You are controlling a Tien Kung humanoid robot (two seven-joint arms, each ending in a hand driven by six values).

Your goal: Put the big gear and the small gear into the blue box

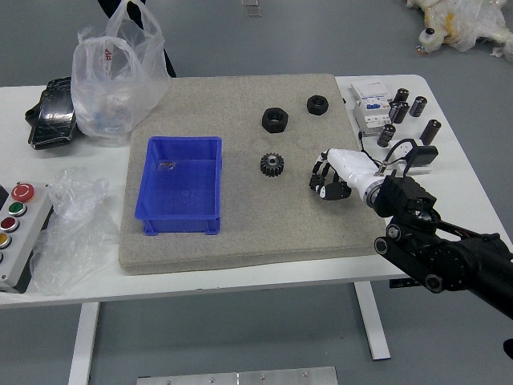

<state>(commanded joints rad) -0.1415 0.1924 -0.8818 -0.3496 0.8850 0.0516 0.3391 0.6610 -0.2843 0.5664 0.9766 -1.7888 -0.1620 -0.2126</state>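
Gear (272, 164): one toothed piece, on the mat (264, 233) near the middle of the frame; round, so no long axis to align with. Size class uncertain, no second toothed piece made out. Right robot hand (345, 171) is just to its right and slightly lower in the frame, apart from it; it is nearly closed, but whether it has hold of anything cannot be told from this view. Left arm out of view, so the right is the nearer. Blue box (180, 186) lies beyond the gear, left of centre; gear sits between robot hand and box. Judgement: reaching this gear calls for a short leftward move, and the carry would continue the same way. Two black rings (275, 120) (317, 105) lie above in the frame; an upward drift could nudge the nearer one.
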